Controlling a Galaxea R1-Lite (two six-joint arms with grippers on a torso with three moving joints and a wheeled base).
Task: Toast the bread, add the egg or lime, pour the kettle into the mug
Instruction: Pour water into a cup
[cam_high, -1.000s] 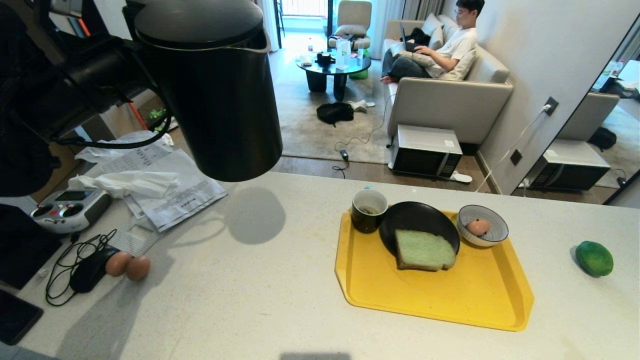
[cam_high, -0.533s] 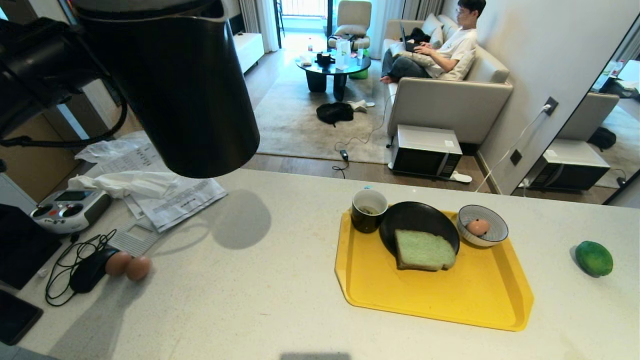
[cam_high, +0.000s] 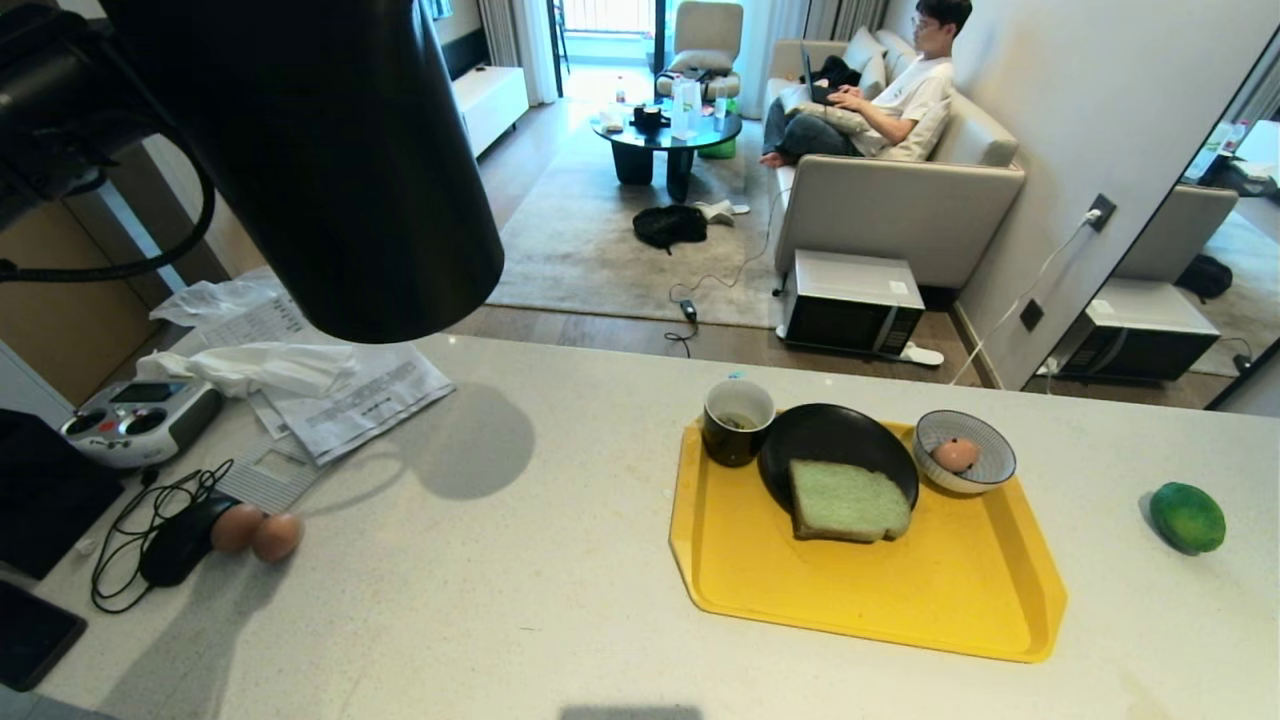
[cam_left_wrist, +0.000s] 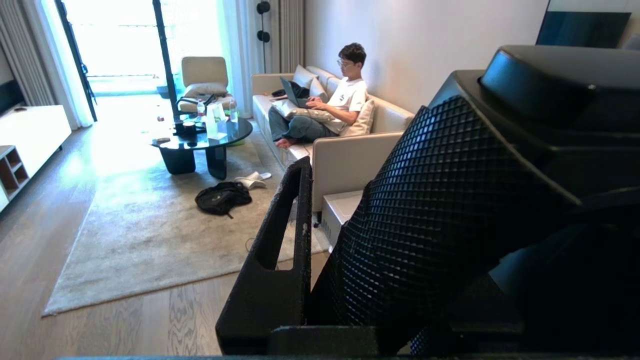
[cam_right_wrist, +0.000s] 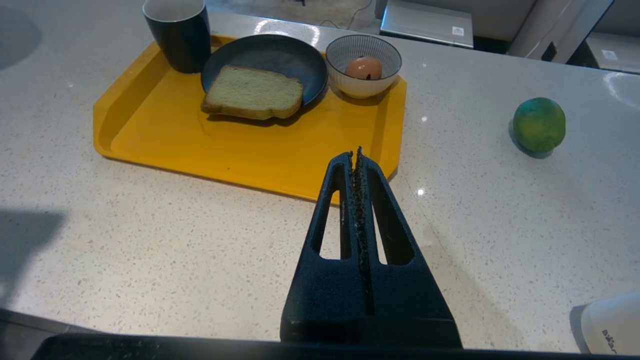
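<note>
The left gripper (cam_left_wrist: 320, 235) grips what seems to be the kettle (cam_high: 310, 160) by its handle, high above the counter, well left of the yellow tray (cam_high: 960, 600). On that tray stands the mug (cam_high: 738, 421). The right gripper (cam_right_wrist: 356, 155) hangs closed, empty.

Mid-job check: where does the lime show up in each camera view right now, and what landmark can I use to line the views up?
Head view: the lime sits on the counter at far right, apart from the yellow tray.
Left wrist view: not in it; the kettle and the living room fill the picture.
Right wrist view: the lime lies on the counter at right, beyond the tray's edge.
Shared landmark: the yellow tray in the head and right wrist views.
</note>
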